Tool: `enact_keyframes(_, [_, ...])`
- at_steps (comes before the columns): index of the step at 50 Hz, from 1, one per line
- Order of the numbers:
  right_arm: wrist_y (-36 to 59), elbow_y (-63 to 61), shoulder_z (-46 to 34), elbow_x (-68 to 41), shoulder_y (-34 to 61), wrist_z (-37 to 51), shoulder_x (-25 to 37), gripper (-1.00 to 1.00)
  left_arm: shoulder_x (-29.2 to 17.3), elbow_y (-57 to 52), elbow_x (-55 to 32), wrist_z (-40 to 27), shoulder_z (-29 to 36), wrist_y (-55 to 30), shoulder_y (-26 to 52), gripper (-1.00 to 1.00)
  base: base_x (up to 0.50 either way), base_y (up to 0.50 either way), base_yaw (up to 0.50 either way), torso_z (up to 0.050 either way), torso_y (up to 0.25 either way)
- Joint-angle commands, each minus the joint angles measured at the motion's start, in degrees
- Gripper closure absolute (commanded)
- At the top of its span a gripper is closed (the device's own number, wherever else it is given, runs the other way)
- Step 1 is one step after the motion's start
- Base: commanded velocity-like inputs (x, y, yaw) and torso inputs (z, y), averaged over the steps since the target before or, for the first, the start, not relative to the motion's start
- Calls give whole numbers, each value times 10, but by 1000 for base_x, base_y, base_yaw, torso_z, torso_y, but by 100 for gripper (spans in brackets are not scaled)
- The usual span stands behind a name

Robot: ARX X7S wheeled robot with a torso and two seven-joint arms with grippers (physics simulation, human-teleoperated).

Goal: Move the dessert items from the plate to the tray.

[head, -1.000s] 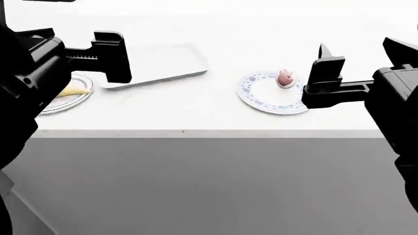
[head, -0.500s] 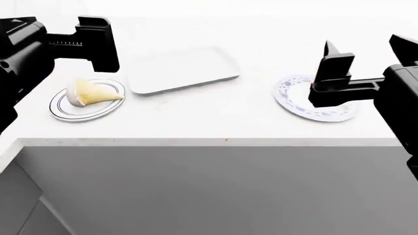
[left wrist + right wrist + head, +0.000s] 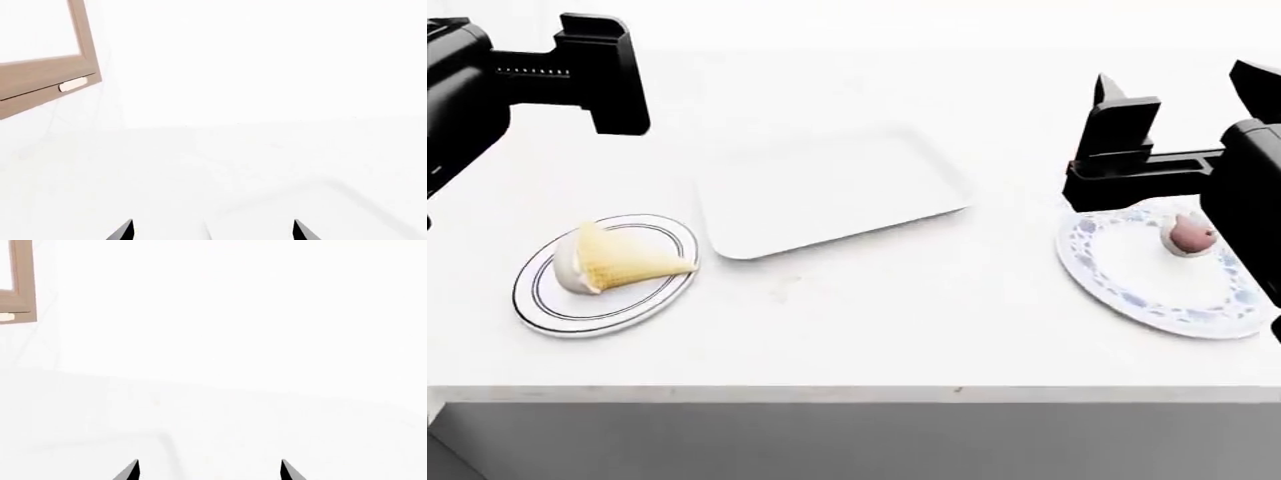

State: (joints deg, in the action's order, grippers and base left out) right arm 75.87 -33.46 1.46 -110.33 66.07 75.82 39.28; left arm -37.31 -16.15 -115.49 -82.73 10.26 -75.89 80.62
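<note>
In the head view a tan waffle cone with white ice cream (image 3: 625, 258) lies on its side on a round black-rimmed plate (image 3: 547, 312) at the left. A small white scoop with red-pink sauce (image 3: 1188, 236) sits on a blue-patterned plate (image 3: 1121, 285) at the right. The white rectangular tray (image 3: 827, 192) lies between them, further back, with nothing on it. My left gripper (image 3: 527, 60) is open, above and behind the cone's plate. My right gripper (image 3: 1188, 108) is open, above and behind the scoop. Both wrist views show open, empty jaws, left (image 3: 212, 235) and right (image 3: 210, 475).
The white counter (image 3: 868, 330) ends in a front edge low in the head view. A wooden cabinet frame with a handle (image 3: 73, 84) shows in the left wrist view, and its corner (image 3: 23, 285) in the right wrist view.
The head view has shifted, so plates and tray sit lower and further right. The scoop, hidden behind the right gripper half a second ago, shows again. Both grippers stay open.
</note>
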Motion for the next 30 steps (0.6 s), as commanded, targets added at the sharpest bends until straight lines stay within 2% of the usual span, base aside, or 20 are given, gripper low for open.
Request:
enact_keyframes(1, [-9,-1,-3,-2,0,-2,9,-100,-9,0,-6,-1,15,10,12,-100,426,156,0,0,0])
enact_keyframes(11, [-16,1,-8,-7,0,-1,19,-100,-12,1,0,5,23,16,23,-100,381,27,0,0,2])
enact_keyframes(30, [-28,-8,-8,-12,-6,-6,35,-100,-24,5,-4,5,41,29,42,-100,310,119,0,0,1])
